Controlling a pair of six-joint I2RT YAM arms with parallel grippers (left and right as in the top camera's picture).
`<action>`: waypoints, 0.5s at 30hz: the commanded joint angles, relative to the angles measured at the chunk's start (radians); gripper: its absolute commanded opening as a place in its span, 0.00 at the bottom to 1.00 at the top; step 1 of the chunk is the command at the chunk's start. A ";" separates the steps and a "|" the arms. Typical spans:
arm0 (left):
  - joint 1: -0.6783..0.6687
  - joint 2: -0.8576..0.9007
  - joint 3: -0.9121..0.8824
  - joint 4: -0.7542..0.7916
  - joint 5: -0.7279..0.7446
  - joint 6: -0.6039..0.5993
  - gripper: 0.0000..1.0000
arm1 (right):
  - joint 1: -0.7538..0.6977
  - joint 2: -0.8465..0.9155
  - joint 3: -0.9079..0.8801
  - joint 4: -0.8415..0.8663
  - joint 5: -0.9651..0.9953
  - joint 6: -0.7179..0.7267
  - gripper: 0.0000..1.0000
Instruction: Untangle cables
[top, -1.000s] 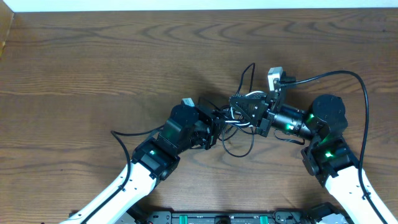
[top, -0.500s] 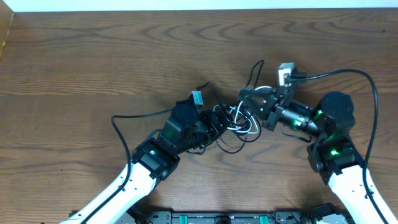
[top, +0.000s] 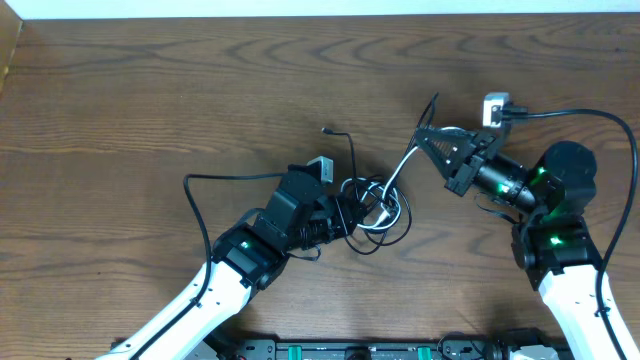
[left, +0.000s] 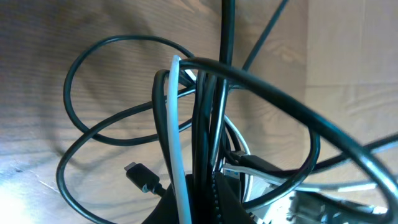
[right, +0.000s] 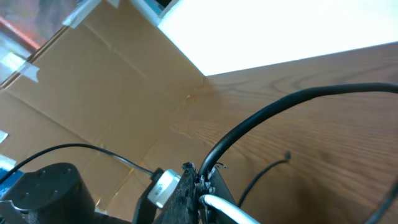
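Thin black and white cables lie knotted in loops at the middle of the brown wooden table. Left gripper is clamped on the bundle; right gripper is pinched on white and black strands, pulled taut — separation barely begun, most loops left.

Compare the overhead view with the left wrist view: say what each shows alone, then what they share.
Only overhead: the right gripper holding a white cable stretched taut from the tangle, and a black cable end reaching away across the table. Only left wrist: a small black plug hanging in the air beside the left gripper's fingers, seen close. Both: the cables looped together at the left gripper, one white among black.
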 joint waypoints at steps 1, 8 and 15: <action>-0.002 0.001 -0.002 -0.030 0.013 0.126 0.08 | -0.043 -0.013 0.021 -0.011 0.012 0.005 0.01; -0.002 0.001 -0.002 -0.081 0.013 0.222 0.08 | -0.119 -0.013 0.021 -0.031 -0.008 0.005 0.01; -0.002 0.001 -0.002 -0.135 0.003 0.394 0.08 | -0.193 -0.013 0.021 -0.037 -0.044 0.005 0.01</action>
